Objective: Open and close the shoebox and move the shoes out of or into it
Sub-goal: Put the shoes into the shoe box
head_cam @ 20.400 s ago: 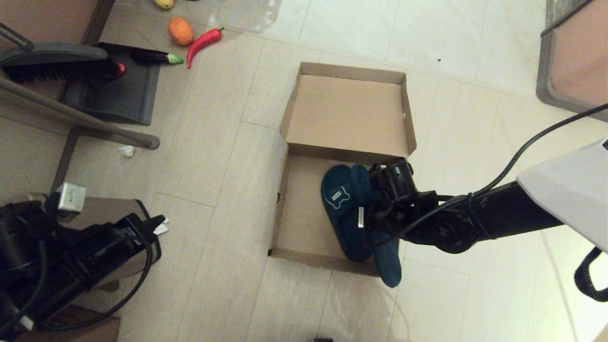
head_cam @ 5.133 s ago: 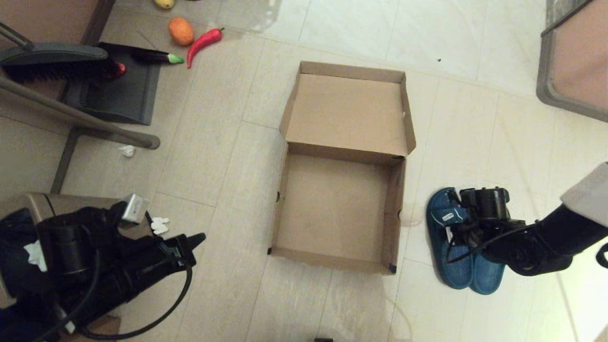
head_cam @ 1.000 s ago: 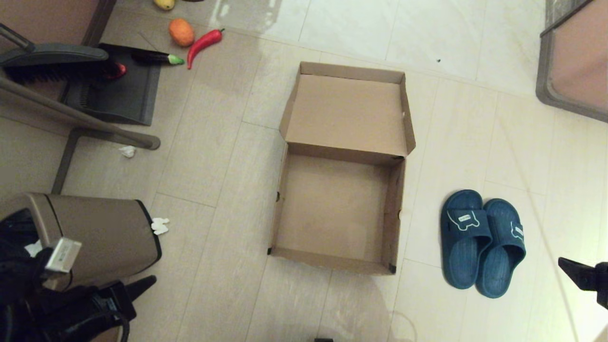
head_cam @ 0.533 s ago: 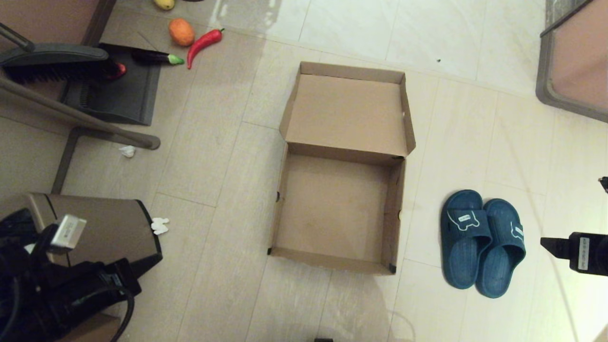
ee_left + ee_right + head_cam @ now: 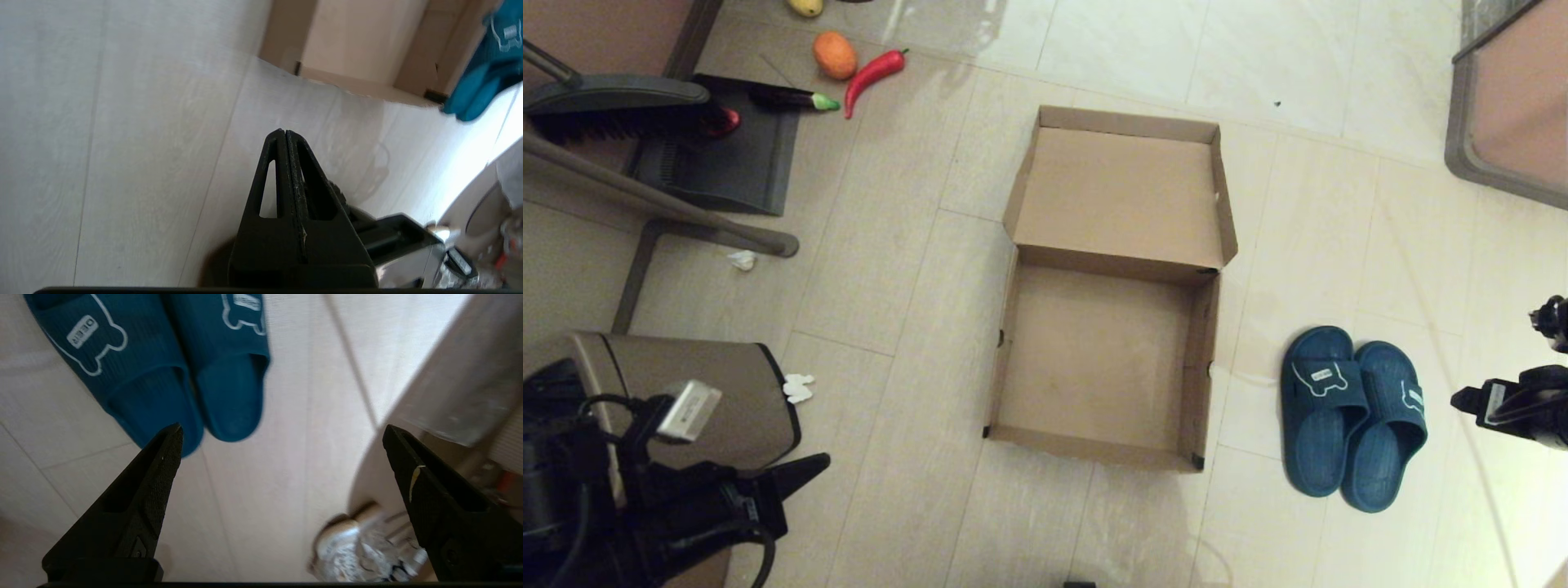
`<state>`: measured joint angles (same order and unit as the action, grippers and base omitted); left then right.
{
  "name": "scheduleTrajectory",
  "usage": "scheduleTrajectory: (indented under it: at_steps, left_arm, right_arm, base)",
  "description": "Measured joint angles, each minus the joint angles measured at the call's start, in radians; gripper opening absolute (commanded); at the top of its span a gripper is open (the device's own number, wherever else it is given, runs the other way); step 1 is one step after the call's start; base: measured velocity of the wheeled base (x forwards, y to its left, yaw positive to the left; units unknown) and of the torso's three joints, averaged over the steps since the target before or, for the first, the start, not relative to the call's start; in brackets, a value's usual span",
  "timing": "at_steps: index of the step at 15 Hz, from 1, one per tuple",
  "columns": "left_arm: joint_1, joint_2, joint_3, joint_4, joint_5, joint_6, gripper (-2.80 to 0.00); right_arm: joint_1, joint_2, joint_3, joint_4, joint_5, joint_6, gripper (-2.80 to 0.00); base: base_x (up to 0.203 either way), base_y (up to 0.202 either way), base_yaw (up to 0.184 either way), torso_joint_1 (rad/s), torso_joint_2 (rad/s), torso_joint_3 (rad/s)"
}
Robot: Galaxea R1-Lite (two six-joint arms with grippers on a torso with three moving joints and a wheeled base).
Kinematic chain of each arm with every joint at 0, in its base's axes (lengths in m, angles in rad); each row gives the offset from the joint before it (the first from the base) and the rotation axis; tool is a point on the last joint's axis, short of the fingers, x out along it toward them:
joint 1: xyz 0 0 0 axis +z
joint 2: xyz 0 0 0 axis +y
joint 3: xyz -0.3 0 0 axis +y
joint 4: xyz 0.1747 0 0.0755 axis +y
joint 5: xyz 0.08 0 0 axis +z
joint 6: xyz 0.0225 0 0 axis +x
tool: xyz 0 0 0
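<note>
The shoebox (image 5: 1201, 367) stands open and empty in the middle of the floor, its lid flap (image 5: 1123, 196) laid back on the far side. The shoes (image 5: 1352, 416), a dark teal pair with pale marks, lie side by side on the floor right of the box. My right gripper (image 5: 1470, 400) sits at the right edge, just right of the pair. In its wrist view the right gripper (image 5: 282, 428) is open and holds nothing, with the shoes (image 5: 135, 375) beyond it. My left gripper (image 5: 821, 464) hangs high at the front left, and the left gripper (image 5: 282, 131) is shut and empty.
A brown bin (image 5: 703, 392) stands by the left arm. A dustpan and brush (image 5: 719, 155), metal frame legs (image 5: 662, 204), a red chili (image 5: 874, 72), an orange (image 5: 834, 54) and an eggplant (image 5: 792, 98) lie far left. Furniture (image 5: 1511, 106) fills the far right corner.
The right gripper carried the shoes out of the box onto the floor at the right, let go and drew back to the right edge. The left gripper's tip has swung a little rightward.
</note>
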<state>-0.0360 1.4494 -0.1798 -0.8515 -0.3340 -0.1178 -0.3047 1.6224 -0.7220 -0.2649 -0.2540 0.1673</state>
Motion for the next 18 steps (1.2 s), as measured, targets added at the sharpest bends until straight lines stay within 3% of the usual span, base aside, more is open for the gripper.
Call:
scheduleTrajectory:
  at_steps: [4,11,18]
  left_arm:
    - [-0.041,0.069,-0.058,-0.002,0.022,0.014,-2.80]
    - [-0.107,0.161,-0.082,-0.009,0.060,0.023,-2.80]
    - [-0.129,0.167,-0.059,-0.010,0.067,0.017,-2.80]
  right_arm:
    - [-0.029,0.154,0.035,-0.188,0.190,0.064,0.00]
    - [-0.038,0.494,0.065,-0.629,0.201,0.114,0.00]
    - [-0.049,0.622,0.011,-0.707,0.348,0.116,0.00]
  base:
    - [0.000,0.000,0.000,0.000,0.00,0.000]
    - [0.000,0.000,0.000,0.000,0.00,0.000]
    - [0.000,0.000,0.000,0.000,0.00,0.000]
